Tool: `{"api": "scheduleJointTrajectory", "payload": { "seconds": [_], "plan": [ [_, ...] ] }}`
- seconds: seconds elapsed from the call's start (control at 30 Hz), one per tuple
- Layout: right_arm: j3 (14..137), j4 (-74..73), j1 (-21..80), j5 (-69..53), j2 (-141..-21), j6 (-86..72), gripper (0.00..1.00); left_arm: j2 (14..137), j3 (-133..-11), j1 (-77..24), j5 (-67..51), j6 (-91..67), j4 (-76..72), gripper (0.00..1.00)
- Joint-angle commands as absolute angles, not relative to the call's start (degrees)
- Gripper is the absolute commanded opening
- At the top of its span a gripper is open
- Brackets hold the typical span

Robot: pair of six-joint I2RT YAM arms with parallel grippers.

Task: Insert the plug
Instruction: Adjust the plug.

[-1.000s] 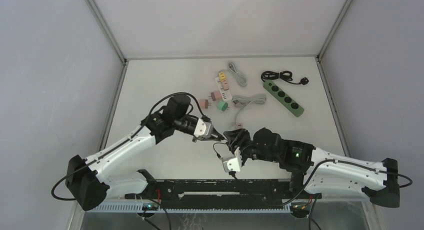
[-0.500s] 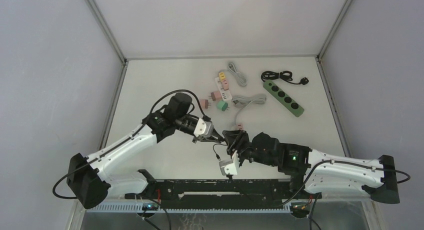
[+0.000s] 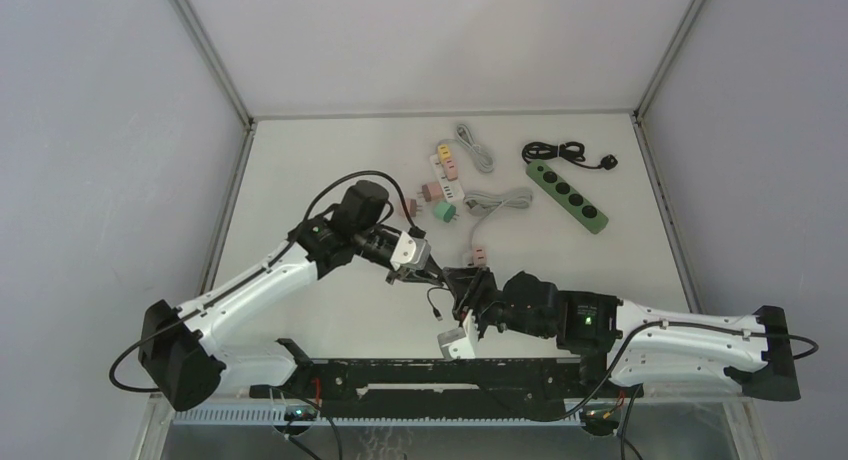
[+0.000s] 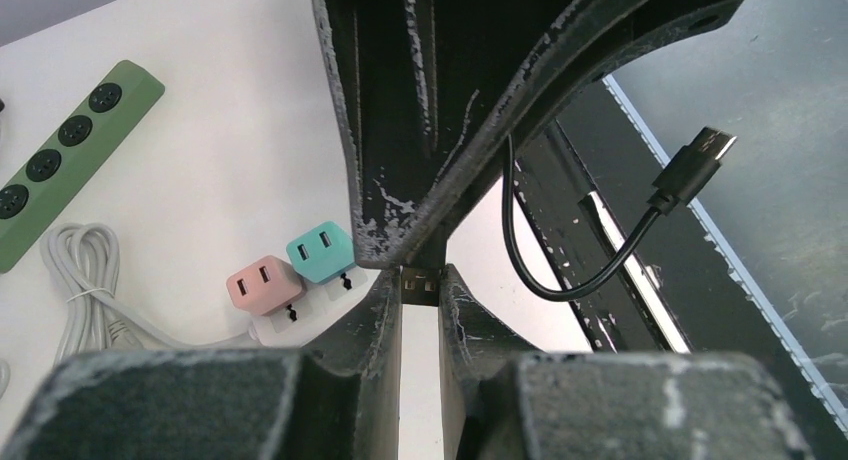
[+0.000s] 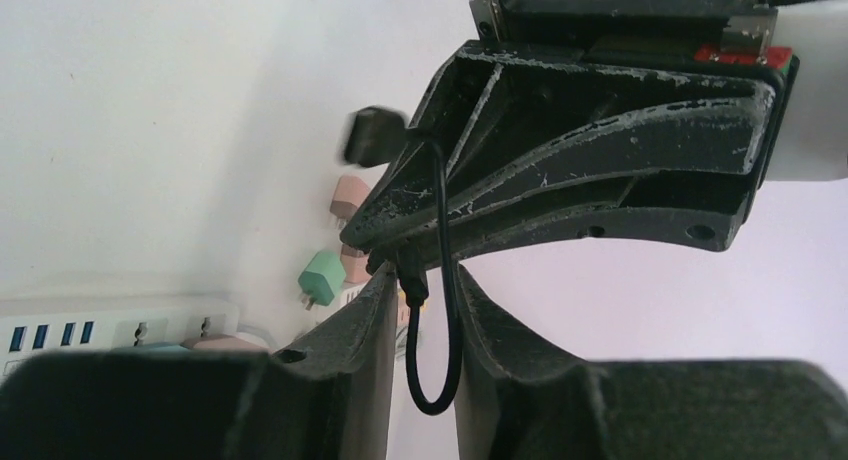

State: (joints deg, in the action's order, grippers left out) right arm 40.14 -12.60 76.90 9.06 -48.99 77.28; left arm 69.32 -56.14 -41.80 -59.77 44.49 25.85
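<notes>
White surface (image 3: 330, 170) below; my left fingers (image 3: 431, 272) are pinched shut on the plug (image 4: 420, 283) of a short black cable (image 4: 518, 250), held up off it (the other end dangles free). My right fingers (image 3: 467, 284) flank that cable; whether they grip it I cannot tell.

A robotics lab cell: grey panels (image 3: 100, 130) enclose a white table (image 3: 330, 170) with a left arm (image 3: 255, 285) and right arm (image 3: 680, 332)

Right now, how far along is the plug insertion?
Done: the black cable is off the table, one plug pinched in the left fingers. In hand: the right fingers straddle it, not yet clamped. Left: the free plug dangles; the teal charger on the table has empty ports.
</notes>
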Motion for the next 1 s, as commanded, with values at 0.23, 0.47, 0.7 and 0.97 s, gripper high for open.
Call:
{"api": "scheduleJointTrajectory", "payload": {
  "seconds": [0.23, 0.47, 0.7, 0.97],
  "plan": [
    [40.25, -11.28, 78.4, 12.04, -49.47, 79.87, 0.17, 70.79, -62.21, -41.51, -62.97, 48.85, 31.85, 0.05],
    [40.67, -13.36, 78.79, 12.6, -49.57, 80.36, 0.0, 71.4, -62.5, -41.48, -61.95, 49.75, 33.31, 0.09],
    [47.93, -28.06, 78.07, 10.69, -51.49, 71.7, 0.0, 71.69, -60.98, -41.48, -57.89, 44.2, 27.05, 0.39],
    [56.15, -45.98, 73.44, 5.07, -55.99, 60.13, 0.0, 67.09, -48.89, -41.48, -43.8, 23.12, 1.03, 0.48]
  ]
}}
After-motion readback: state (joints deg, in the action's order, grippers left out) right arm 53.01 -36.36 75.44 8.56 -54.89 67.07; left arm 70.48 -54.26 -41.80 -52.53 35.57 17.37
